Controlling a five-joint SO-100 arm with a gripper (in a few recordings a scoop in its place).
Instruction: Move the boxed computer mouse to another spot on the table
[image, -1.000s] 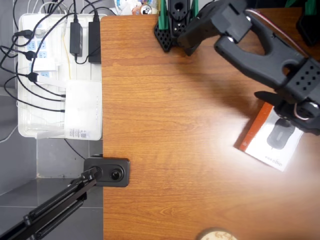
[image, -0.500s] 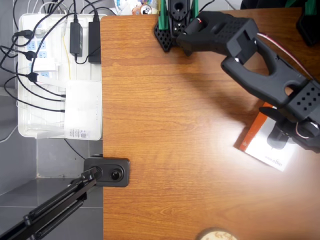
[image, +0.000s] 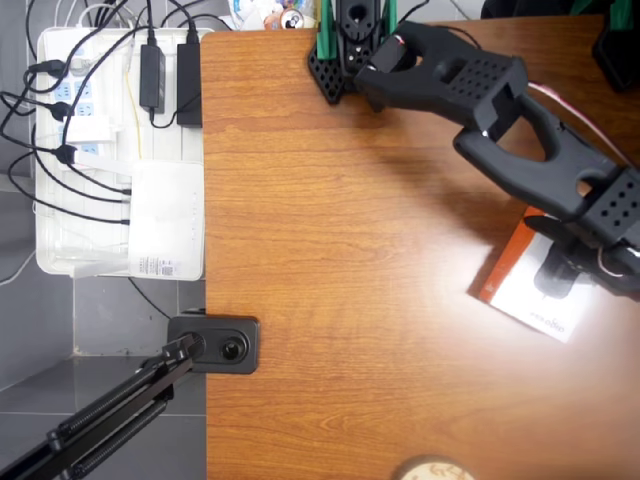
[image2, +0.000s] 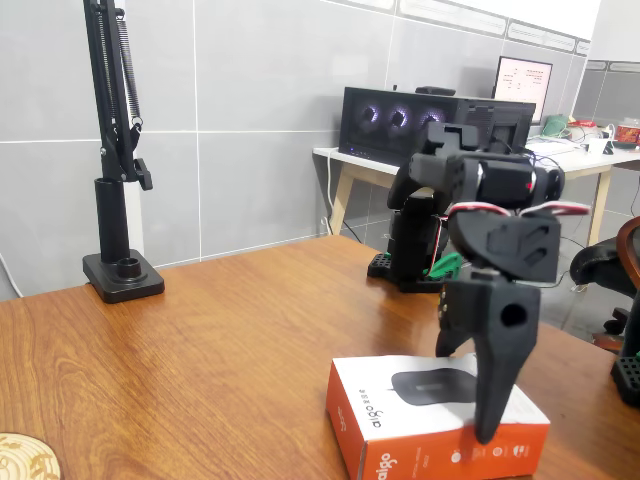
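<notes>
My end effector (image2: 478, 400) hangs right over the boxed computer mouse (image2: 415, 400), pointing down at it. The box lies flat on the brown tabletop (image: 350, 250), near the right edge in the overhead view, well apart from the arm's base at the top. In the fixed view my fingers are spread fairly wide. One dark fingertip (image2: 487, 428) comes down at the near side of the box and looks like it touches the top face or the edge there. The other finger sits farther back, over the mouse picture. I am not holding the box yet. In the overhead view the end effector (image: 585, 262) covers the upper right part of the boxed computer mouse (image: 530, 295). The box's long side runs on a slant there, from upper right to lower left, with the orange-red edge toward the left. So the box is straight below me, not off to a side. I think my next move is to go down a bit more and squeeze across the short way of the box. If my fingers do not line up with those two long edges, the flat box may slip or turn.
</notes>
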